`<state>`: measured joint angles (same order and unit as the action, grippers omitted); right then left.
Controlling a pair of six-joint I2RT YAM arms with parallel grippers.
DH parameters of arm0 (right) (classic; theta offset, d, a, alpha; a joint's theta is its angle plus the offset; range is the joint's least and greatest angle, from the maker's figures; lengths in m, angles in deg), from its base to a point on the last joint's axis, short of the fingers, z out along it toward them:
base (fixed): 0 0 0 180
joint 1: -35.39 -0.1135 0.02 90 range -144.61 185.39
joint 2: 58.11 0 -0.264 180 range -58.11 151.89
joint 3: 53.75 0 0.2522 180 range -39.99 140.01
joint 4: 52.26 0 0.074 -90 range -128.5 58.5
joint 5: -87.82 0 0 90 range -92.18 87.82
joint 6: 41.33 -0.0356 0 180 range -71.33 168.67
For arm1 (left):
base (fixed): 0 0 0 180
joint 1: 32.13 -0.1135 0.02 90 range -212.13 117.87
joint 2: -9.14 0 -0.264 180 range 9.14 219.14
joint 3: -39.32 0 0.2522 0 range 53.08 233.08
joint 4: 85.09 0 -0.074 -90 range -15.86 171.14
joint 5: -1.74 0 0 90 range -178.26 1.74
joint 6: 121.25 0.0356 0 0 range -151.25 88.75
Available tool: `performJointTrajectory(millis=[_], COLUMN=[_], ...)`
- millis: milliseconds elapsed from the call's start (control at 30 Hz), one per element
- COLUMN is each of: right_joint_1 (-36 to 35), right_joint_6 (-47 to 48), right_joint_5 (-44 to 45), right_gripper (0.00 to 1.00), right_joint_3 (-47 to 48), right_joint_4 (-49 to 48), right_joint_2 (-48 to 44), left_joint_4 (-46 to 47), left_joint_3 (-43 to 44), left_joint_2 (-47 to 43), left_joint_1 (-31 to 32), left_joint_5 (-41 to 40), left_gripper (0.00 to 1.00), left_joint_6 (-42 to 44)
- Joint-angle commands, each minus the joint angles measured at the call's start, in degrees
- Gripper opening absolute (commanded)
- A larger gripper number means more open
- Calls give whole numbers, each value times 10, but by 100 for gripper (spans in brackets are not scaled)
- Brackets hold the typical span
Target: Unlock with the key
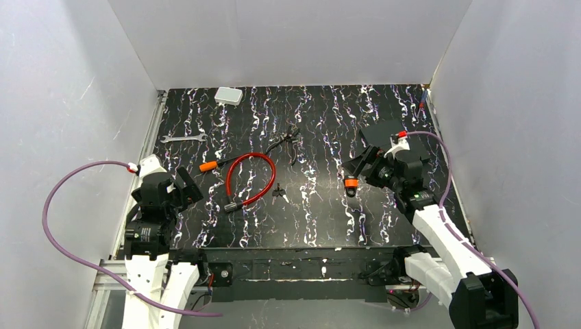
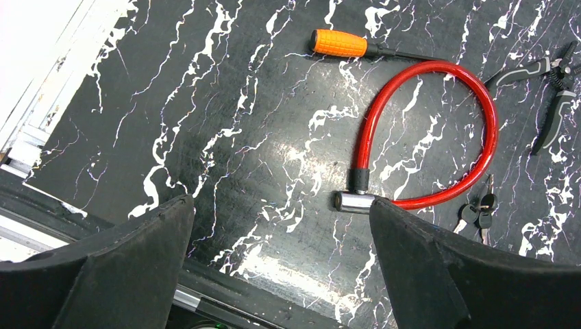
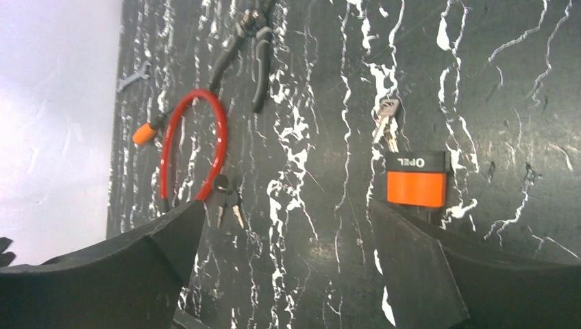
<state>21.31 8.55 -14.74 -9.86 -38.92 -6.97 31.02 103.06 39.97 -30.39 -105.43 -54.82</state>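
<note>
From above, the black, white-veined marble-patterned tabletop (image 1: pixel 322 219) carries a red cable lock bent into a loop (image 1: pixel 250 179). The tiny dark key with a black head (image 1: pixel 277 192) lies just right of the loop's lower end, apart from it. An orange-handled screwdriver (image 1: pixel 209 166) sits at the loop's left, black-handled pliers (image 1: pixel 286 140) behind it, and a stubby orange-and-black padlock (image 1: pixel 351 185) well to the right.

In the left wrist view, the left end effector (image 2: pixel 281 202) stands wide and holds nothing. The key lies beside the cable's outer curve, right of the lock's silver barrel (image 2: pixel 353 202).

In the right wrist view, the right end effector (image 3: pixel 288 205) is also spread wide and empty. The key lies just beside the loop's near end, and the padlock is near the right finger.
</note>
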Motion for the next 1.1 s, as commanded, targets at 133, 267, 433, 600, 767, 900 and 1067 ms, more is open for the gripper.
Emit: performJointTrajectory(millis=[133, 267, 433, 600, 767, 900, 1067], right_joint_1=[-47, -106, -192, -309, -397, -447, -464], right_joint_6=[37, 52, 69, 80, 92, 103, 100], right_joint_5=[95, 155, 223, 324, 411, 460, 452], right_gripper=[100, 100, 100, 100, 100, 100, 94], right_joint_3=[49, 79, 163, 243, 320, 383, 430], right_joint_4=[61, 87, 151, 192, 214, 247, 262], right_joint_2=[4, 19, 97, 172, 254, 335, 406], left_joint_4=[-1, 1, 5, 4, 4, 4, 7], left_joint_3=[-5, -5, -4, -5, -6, -5, -6], left_joint_2=[-3, 0, 2, -1, -3, 1, -9], left_joint_1=[1, 0, 1, 0, 1, 1, 1], left_joint_5=[-3, 0, 5, -3, 0, 5, 7], left_gripper=[99, 99, 99, 99, 99, 99, 99], left_joint_6=[2, 4, 8, 10, 10, 11, 11])
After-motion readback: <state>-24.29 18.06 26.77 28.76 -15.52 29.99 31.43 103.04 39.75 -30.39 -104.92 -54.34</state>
